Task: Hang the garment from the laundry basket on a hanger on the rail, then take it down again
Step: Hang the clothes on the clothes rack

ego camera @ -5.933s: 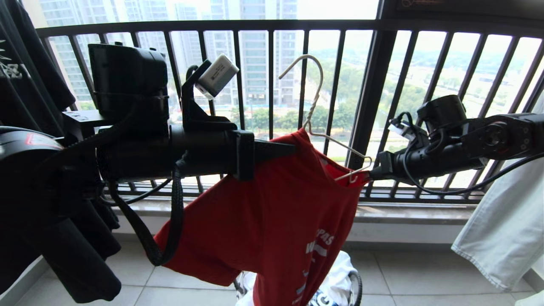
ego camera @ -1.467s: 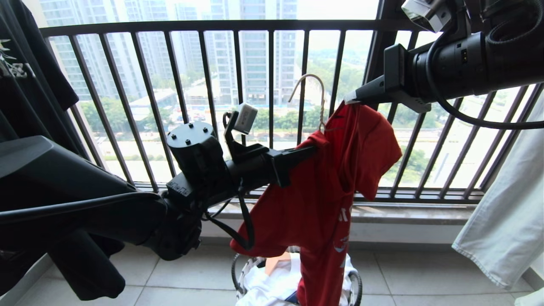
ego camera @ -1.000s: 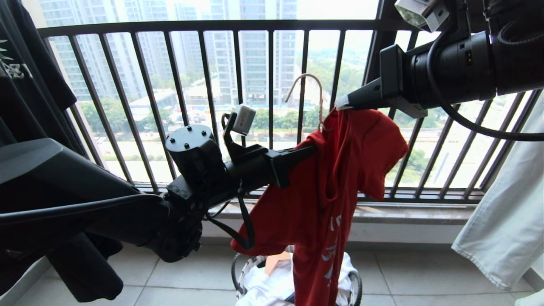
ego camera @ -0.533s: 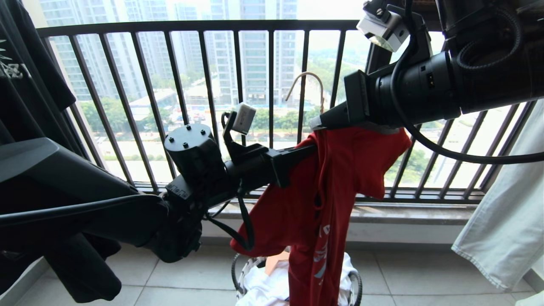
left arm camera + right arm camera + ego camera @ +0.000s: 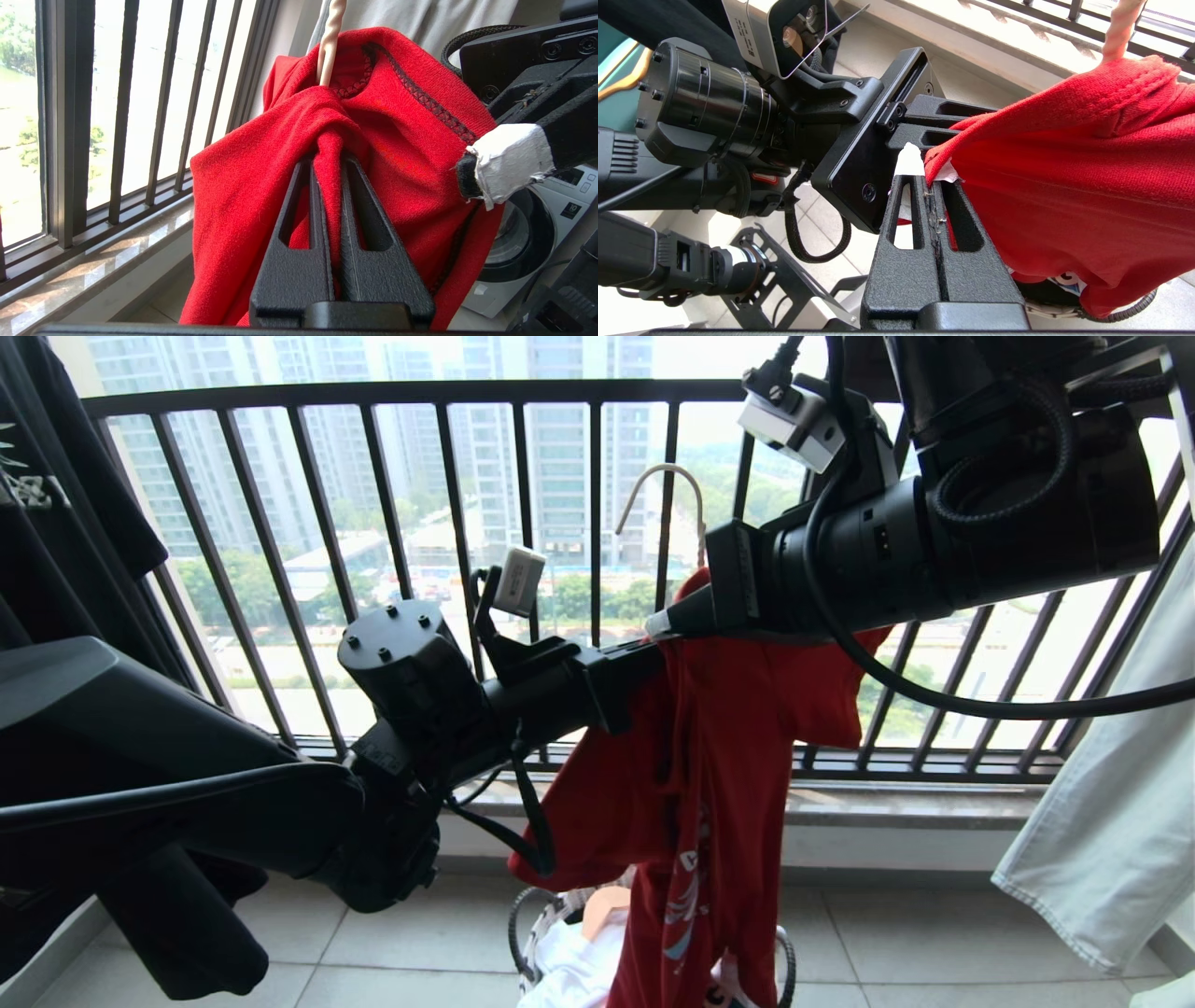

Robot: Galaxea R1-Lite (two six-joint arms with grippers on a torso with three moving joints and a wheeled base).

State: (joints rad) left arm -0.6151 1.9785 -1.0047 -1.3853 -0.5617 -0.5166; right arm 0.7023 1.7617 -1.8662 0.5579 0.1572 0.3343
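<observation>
Task stage, as I judge it from the controls: the red T-shirt [image 5: 709,756] is out of the laundry basket [image 5: 523,924] and threaded on the pale wire hanger [image 5: 667,490], whose hook pokes up through the collar; the hanger is not yet on any rail, and no rail shows in these views, so hanging and the later take-down both remain. My left gripper [image 5: 329,158] reaches in from the left with its fingers clamped on a bunched fold of the shirt just below the twisted hanger neck. My right gripper [image 5: 931,179] comes from the upper right with its fingers pressed together on the shirt's edge, next to the left gripper's fingers; its taped fingertip [image 5: 507,161] shows beside the collar. The shirt hangs in mid-air before the black window railing [image 5: 448,392], its hem trailing into the basket. Compared with the earlier frames, the right arm has swung from far right and low to high and close in, the shirt has gathered from a spread drape into a narrow column, and the hook stands a little higher.
</observation>
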